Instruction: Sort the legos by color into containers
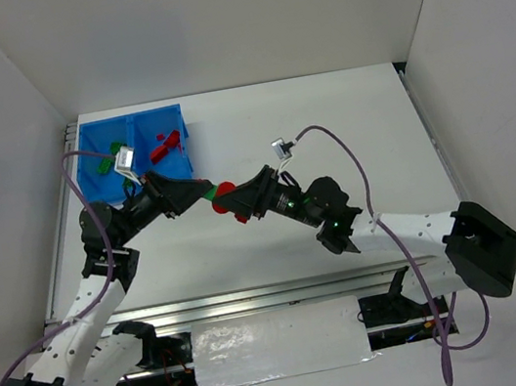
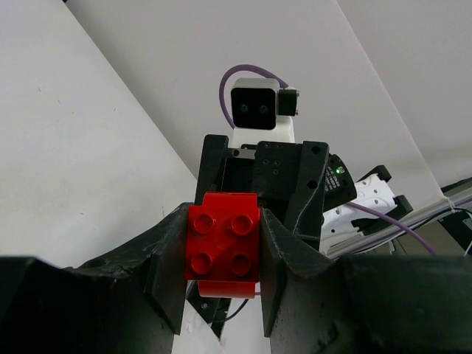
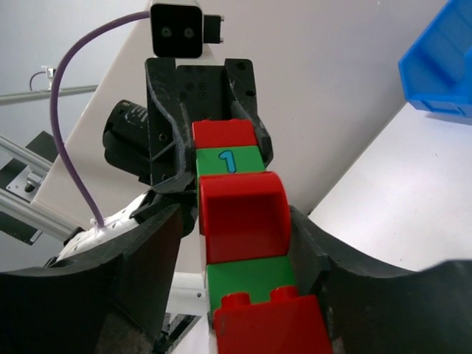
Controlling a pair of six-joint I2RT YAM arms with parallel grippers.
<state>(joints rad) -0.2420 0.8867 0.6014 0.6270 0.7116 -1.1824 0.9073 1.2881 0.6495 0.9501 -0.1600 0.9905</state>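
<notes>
Right wrist view has the clearest look: the stack of legos (image 3: 240, 214) is up in the air between the two arms, alternating red and green, with a rounded red piece in the middle and a green one printed with a blue "1". The right end effector (image 3: 236, 251) is closing on the near end of it, fingers beside the flat side walls. The left end effector (image 2: 221, 254) is clenched on the far end, gripping a red brick (image 2: 223, 243) with four studs facing its camera. From the top view the stack sits above the table (image 1: 345, 119), just off the near right corner of the blue bin (image 1: 89, 187). The bin's left half seems to hold green pieces (image 1: 114, 148) and the right half red ones (image 1: 166, 147), but they're too small to be sure. Handling-wise I'd guess these are light, rigid, glossy plastic, so a bit slippery on smooth faces and not fragile at all. The stud joints hold by friction, so grab the plain sides close to a seam and bend or twist rather than pulling straight.
</notes>
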